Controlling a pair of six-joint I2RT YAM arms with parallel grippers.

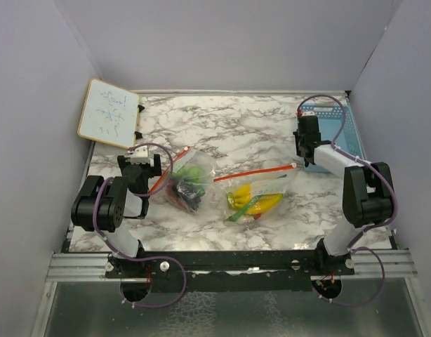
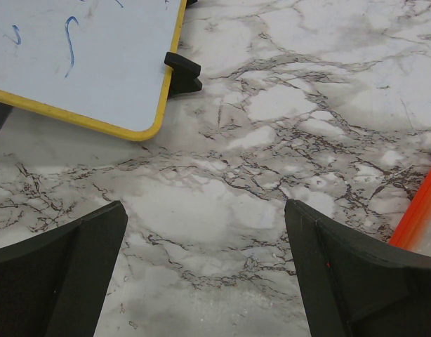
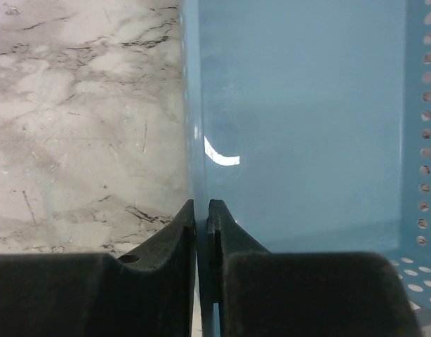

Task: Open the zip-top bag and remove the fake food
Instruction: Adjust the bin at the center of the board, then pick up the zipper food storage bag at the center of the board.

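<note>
Two clear zip-top bags with orange zip strips lie mid-table. The left bag (image 1: 187, 184) holds green and dark red fake food. The right bag (image 1: 254, 196) holds a yellow banana bunch (image 1: 261, 203) and green pieces. My left gripper (image 1: 142, 160) (image 2: 205, 210) hovers open over bare marble just left of the left bag, whose orange strip (image 2: 419, 210) shows at the edge of the left wrist view. My right gripper (image 1: 303, 151) (image 3: 201, 203) is at the back right, shut on the left wall of the light-blue basket (image 1: 345, 123) (image 3: 300, 126).
A yellow-framed whiteboard (image 1: 110, 112) (image 2: 82, 56) leans at the back left, its black foot (image 2: 184, 70) on the marble. Grey walls enclose the table on three sides. The arm bases sit on the rail along the near edge.
</note>
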